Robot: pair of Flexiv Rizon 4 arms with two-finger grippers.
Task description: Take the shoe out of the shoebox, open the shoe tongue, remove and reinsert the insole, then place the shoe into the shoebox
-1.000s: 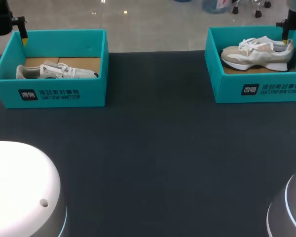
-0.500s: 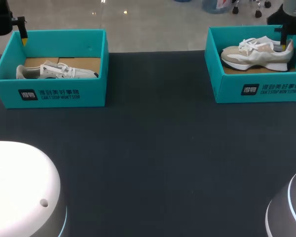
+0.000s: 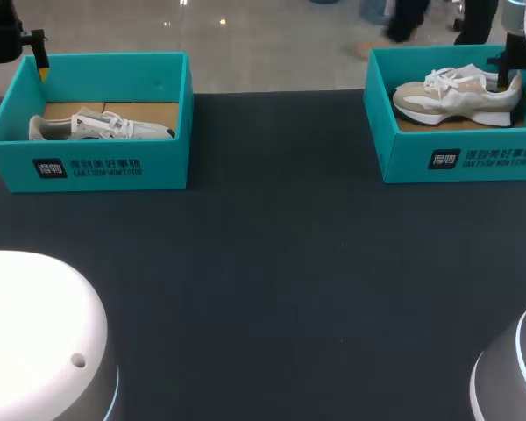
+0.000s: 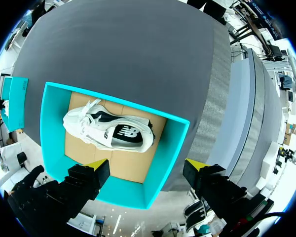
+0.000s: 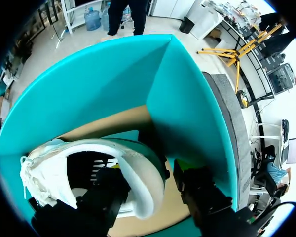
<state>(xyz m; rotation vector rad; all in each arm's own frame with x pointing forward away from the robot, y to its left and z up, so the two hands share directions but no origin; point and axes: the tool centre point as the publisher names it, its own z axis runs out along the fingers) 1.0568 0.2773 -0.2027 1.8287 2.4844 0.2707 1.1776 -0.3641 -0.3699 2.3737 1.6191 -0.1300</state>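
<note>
Shoe point(image 3: 456, 98) in the shoebox point(image 3: 460, 158), heel between the wide-spread fingers point(image 5: 202, 197) of the right claw point(image 5: 148, 185): one inside the collar, one just behind. Pinch the heel firmly, then lift straight up, clear of the wall point(image 5: 187, 98) close beside. Left claw point(image 4: 147, 170) wide too, over a second shoe point(image 4: 108, 133), well apart.

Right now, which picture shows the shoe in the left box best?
The left wrist view: it looks down into the box, so the whole shoe shows. In the head view the box's front wall hides its lower part. The right wrist view shows only the other shoe.
</note>
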